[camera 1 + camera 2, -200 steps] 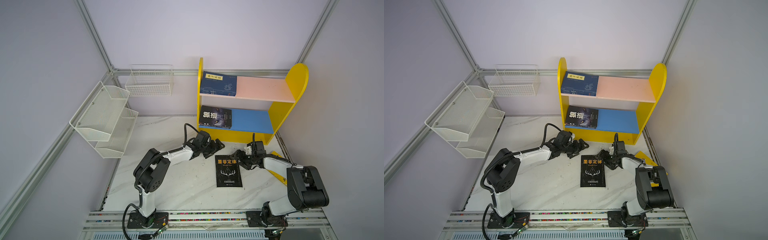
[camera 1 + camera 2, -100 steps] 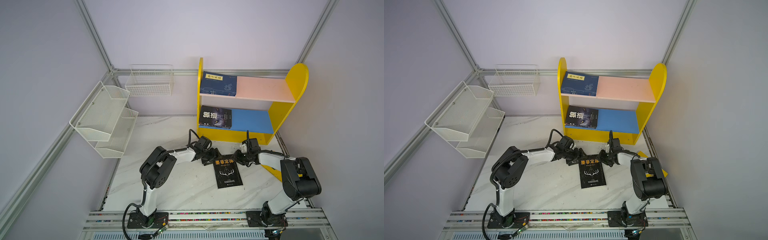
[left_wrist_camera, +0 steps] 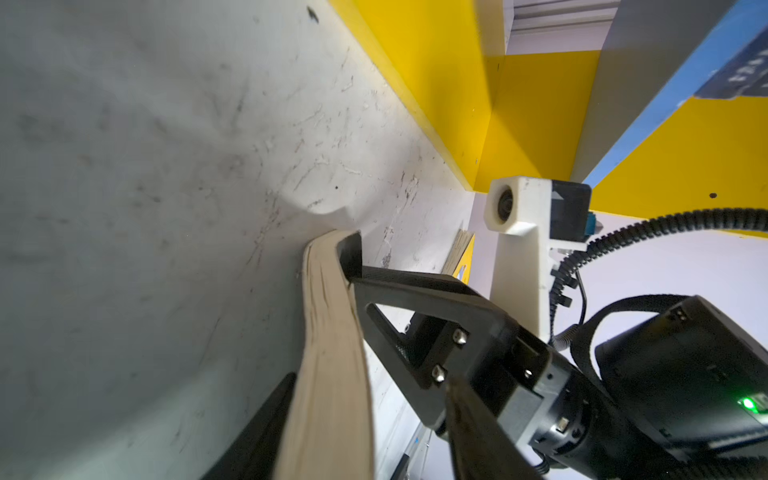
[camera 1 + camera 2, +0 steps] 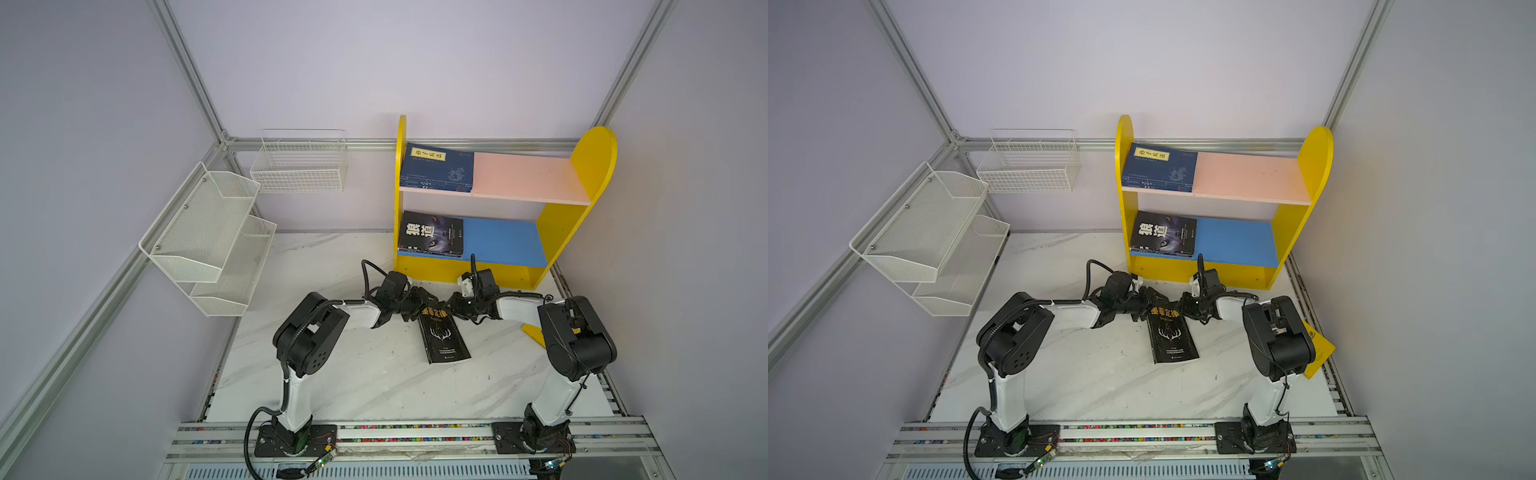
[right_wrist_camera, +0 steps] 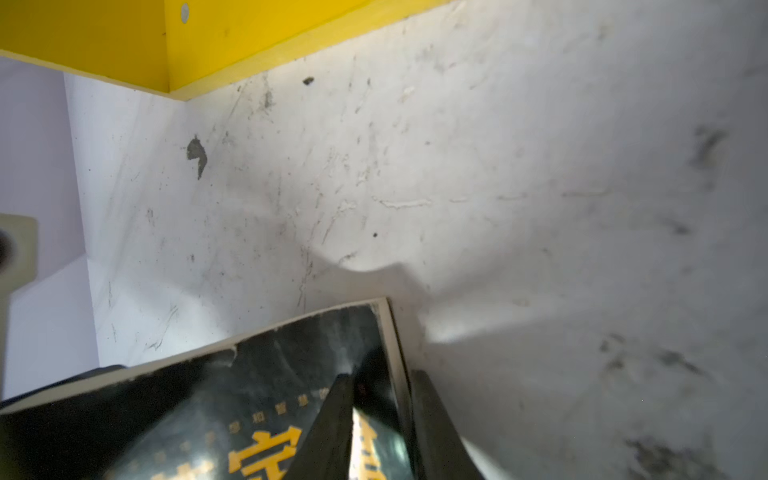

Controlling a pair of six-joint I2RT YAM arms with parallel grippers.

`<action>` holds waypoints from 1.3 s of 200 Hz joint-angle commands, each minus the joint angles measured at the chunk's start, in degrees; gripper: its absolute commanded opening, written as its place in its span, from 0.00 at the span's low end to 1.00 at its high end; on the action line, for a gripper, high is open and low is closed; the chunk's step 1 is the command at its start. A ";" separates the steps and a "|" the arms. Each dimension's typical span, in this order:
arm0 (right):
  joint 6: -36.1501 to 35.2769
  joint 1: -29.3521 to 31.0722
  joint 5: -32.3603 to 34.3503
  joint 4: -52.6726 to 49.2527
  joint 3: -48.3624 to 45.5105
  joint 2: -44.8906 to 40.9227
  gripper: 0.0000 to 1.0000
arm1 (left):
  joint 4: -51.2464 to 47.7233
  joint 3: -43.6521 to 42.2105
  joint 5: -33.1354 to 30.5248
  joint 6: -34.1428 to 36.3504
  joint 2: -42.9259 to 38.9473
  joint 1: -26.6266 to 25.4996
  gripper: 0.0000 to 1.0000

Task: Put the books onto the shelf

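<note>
We see the thin black book [image 4: 442,336] on the marble table [image 4: 374,386], toward its back edge. Only wrist views show right claw [image 5: 380,376] pinching its corner, left claw [image 3: 370,386] spread round cream pages [image 3: 324,316].

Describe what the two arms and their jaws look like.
The left arm and right arm match: black joint housings, white links, mounted on an aluminium rail. Black ribbed cables run along both. The jaws are black and angular, with triangular cut-outs and silver screws. A white camera block sits at the right wrist.
</note>
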 commanded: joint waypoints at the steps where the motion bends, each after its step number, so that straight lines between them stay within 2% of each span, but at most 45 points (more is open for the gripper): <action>1: -0.01 2.37 1.98 -13.27 -2.71 5.57 0.27 | -1.73 0.52 -2.23 4.00 -7.53 -0.38 0.45; 32: 0.87 2.34 0.61 -13.18 -1.19 4.72 0.27 | -6.86 0.77 -2.82 4.28 -7.87 -0.34 0.25; 61: 1.79 2.39 -1.15 -12.63 -0.28 2.18 0.31 | -9.84 2.53 -3.47 6.65 -8.07 -0.23 0.13; 73: 1.97 2.39 -2.11 -12.67 0.27 0.26 0.40 | -12.96 4.70 -3.65 9.79 -8.54 -0.14 0.05; 82: 1.90 2.33 -1.88 -13.26 1.00 -1.46 0.51 | -16.44 6.93 -4.53 12.86 -9.27 -0.15 0.00; 101: 3.26 2.00 0.85 -14.93 3.25 -6.99 0.69 | -23.06 11.48 -3.19 21.62 -11.90 0.63 0.00; 124: 5.14 0.42 2.63 -14.89 5.90 -14.24 0.80 | -33.37 18.78 1.10 31.62 -15.52 2.50 0.00; 139: 6.02 -1.32 3.10 -14.36 7.75 -18.68 0.87 | -38.80 23.34 2.36 34.60 -17.40 3.71 0.00; 154: 6.62 -3.62 0.75 -11.72 9.01 -22.86 0.97 | -36.95 25.46 4.62 32.68 -19.06 5.31 0.00; 173: 11.19 -7.56 -3.74 -5.88 8.25 -27.94 0.97 | -27.40 25.88 4.62 26.25 -20.50 6.60 0.00; 201: 21.16 -12.34 -12.84 6.00 4.06 -33.65 0.97 | -14.41 27.26 0.98 16.60 -19.61 7.81 0.00; 226: 26.42 -12.53 -15.99 11.62 1.31 -38.11 0.97 | -6.80 28.74 -3.41 11.31 -17.30 8.30 0.00; 243: 33.73 -12.53 -18.94 20.01 -2.60 -40.10 0.97 | -3.50 30.19 -6.30 8.78 -15.28 8.47 0.00; 260: 38.33 -11.68 -18.02 25.48 -6.01 -41.85 0.97 | -2.09 31.67 -8.57 7.30 -14.11 8.55 0.00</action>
